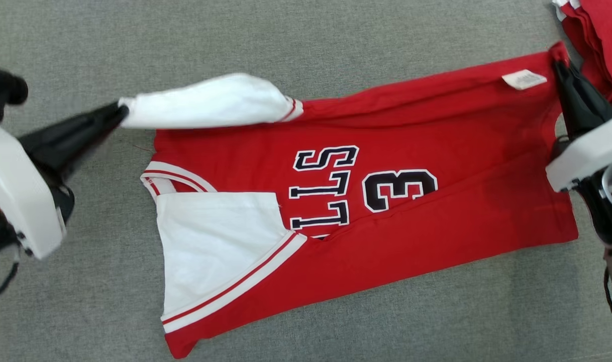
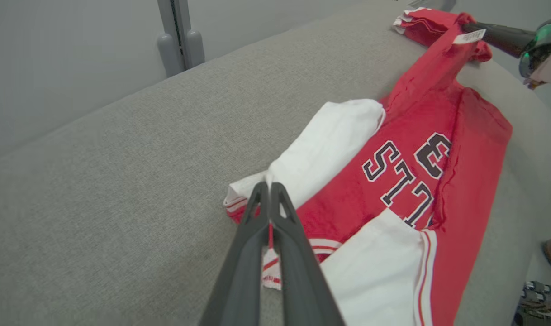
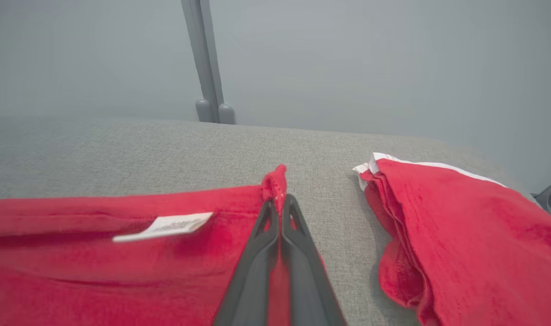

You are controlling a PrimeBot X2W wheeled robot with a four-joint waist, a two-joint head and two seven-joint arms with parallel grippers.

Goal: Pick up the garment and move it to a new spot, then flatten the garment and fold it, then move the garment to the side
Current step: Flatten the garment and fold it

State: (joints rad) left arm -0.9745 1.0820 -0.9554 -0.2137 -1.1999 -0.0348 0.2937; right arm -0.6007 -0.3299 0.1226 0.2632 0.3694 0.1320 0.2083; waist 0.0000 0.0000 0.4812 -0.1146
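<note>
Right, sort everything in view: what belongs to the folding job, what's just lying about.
Job: red jersey; left gripper, jaws shut on its white sleeve; right gripper, jaws shut on its hem corner.
Lying about: folded red garment pile; grey post.

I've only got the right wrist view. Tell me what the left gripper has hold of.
Observer: The left gripper is shut on the tip of a white sleeve of the jersey.
Operator: Describe the other sleeve.
Observer: The second white sleeve lies flat, on the side of the jersey nearer the robot, above the grey surface.
Operator: Say which face is up.
Observer: The printed face. The dark letters and a number 3 show.
</note>
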